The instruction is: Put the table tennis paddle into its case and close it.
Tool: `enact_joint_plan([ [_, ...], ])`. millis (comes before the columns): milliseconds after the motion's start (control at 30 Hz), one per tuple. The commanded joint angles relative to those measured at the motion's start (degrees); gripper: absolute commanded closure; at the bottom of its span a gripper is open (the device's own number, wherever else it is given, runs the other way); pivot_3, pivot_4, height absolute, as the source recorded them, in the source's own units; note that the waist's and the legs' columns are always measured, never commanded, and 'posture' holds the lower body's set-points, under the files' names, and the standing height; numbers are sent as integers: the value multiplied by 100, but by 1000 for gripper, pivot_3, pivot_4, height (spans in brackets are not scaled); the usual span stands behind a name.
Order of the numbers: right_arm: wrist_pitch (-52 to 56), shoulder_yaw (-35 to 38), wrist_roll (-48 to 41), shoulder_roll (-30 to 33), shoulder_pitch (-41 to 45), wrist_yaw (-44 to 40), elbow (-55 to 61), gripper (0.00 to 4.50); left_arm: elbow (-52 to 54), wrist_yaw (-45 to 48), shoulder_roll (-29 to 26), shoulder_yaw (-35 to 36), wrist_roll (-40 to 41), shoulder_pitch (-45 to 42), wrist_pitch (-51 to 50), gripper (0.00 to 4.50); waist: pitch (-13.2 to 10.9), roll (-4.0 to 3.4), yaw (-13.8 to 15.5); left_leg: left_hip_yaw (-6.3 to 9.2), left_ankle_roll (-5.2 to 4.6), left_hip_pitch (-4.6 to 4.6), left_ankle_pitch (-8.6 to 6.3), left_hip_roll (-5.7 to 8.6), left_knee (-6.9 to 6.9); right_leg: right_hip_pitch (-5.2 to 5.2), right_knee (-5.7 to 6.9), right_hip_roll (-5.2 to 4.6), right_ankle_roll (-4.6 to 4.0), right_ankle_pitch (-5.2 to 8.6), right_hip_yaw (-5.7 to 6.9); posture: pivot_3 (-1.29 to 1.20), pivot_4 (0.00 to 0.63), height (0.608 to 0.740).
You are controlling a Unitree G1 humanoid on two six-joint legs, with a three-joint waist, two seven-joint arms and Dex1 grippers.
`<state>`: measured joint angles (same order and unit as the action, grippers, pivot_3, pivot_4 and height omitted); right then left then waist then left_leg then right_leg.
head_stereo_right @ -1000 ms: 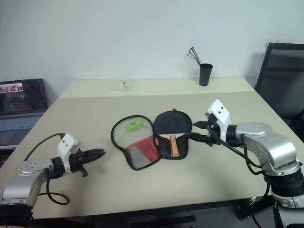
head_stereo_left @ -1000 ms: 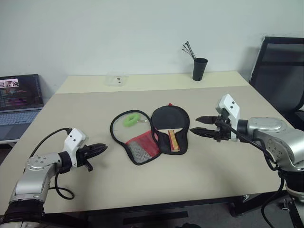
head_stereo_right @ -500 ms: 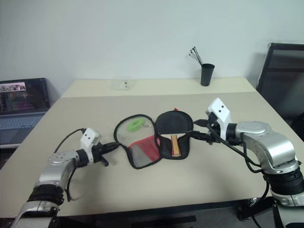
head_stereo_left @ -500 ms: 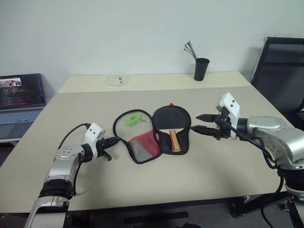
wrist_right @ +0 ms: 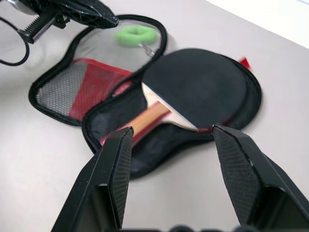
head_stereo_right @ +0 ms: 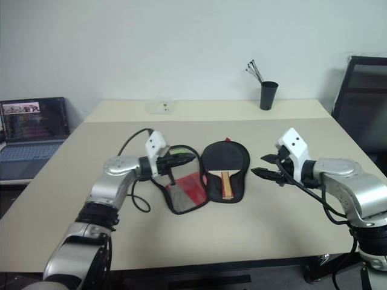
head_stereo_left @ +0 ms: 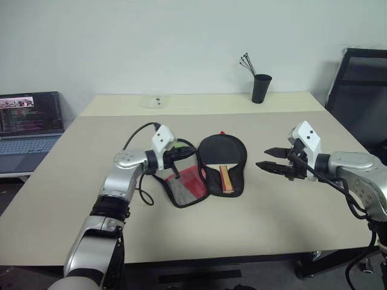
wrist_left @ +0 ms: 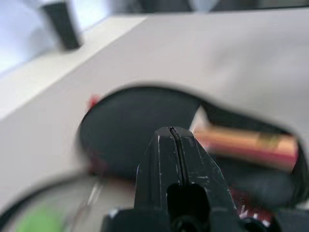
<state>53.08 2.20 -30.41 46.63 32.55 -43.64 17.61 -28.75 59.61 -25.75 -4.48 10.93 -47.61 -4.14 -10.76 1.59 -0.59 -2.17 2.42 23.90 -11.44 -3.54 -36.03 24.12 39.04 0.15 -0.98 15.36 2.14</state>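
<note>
The table tennis paddle is lying in the open case on the worktop, handle toward the robot, with the pinched-shut left end effector hovering over the flap, nearer than the part-open right end effector.

Left pincer hides part of blurred paddle (handle smeared).

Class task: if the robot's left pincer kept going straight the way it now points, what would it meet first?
Hard to say, but probably not the table tennis paddle lying in the open case. The shut left pincer hovers above the case's open flap and points nearly level, over the blade, though depth is unclear.
</note>
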Motion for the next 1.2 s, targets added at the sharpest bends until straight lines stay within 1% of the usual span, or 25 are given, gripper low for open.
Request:
enact_joint_plan([
  [33, 73, 311, -119, 102, -37, 53, 304, 1625, 82, -49, -268, 237, -2, 6, 111, 4481, 0, 0, -44, 2, 0, -1, 0, -4, 0, 0, 0, 5, 0, 0, 0, 0, 150, 740],
  [100, 134, 358, -153, 108, -106, 67, 373, 1625, 129, -46, -490, 320, 6, 209, 56, 4481, 0, 0, -95, 6, 0, -2, 0, -9, 1, 0, 2, 13, 0, 0, 1, 0, 150, 740],
  [200, 212, 413, -204, 102, -169, 61, 438, 1625, 495, 90, -882, 398, 94, 663, -189, 4481, 0, 0, -137, 8, -1, -8, 0, -13, 4, 0, 2, 16, 0, 0, -2, 0, 150, 740],
  [400, 187, 336, -219, 91, -130, -5, 355, 1625, 1358, 580, -1740, 486, 263, 1457, -941, 4481, 0, 0, -103, 9, 0, -2, 0, -11, 1, 0, 1, 10, 0, 0, 3, 0, 150, 740],
  [500, 137, 256, -195, 76, -83, -45, 280, 1625, 1460, 470, -1988, 489, 142, 1655, -1057, 4481, 0, 0, -89, 9, 0, -3, 0, -9, 1, -1, 0, 7, 0, 1, 3, 0, 150, 740],
  [700, 64, 127, -138, 62, -34, -90, 175, 1625, 1625, 375, -2074, 405, 75, 1887, -1354, 4481, 0, 0, -83, 6, 0, -2, 0, -7, 1, -1, 0, 3, 0, 1, 2, 0, 150, 740],
  [933, 71, 115, -157, 70, -55, -84, 203, 1625, 1211, 79, -1799, 423, 34, 2008, -1315, 4481, 0, 0, -83, 7, 0, -3, 0, -8, 1, 0, 1, 3, -1, 1, 3, 0, 150, 740],
  [1200, 104, 160, -172, 90, -86, -24, 246, 1625, 680, -251, -1416, 460, -27, 1859, -1156, 4481, 0, 0, -77, 6, 0, -2, 0, -8, 1, 0, 1, 2, -1, 0, 2, 0, 150, 740],
])
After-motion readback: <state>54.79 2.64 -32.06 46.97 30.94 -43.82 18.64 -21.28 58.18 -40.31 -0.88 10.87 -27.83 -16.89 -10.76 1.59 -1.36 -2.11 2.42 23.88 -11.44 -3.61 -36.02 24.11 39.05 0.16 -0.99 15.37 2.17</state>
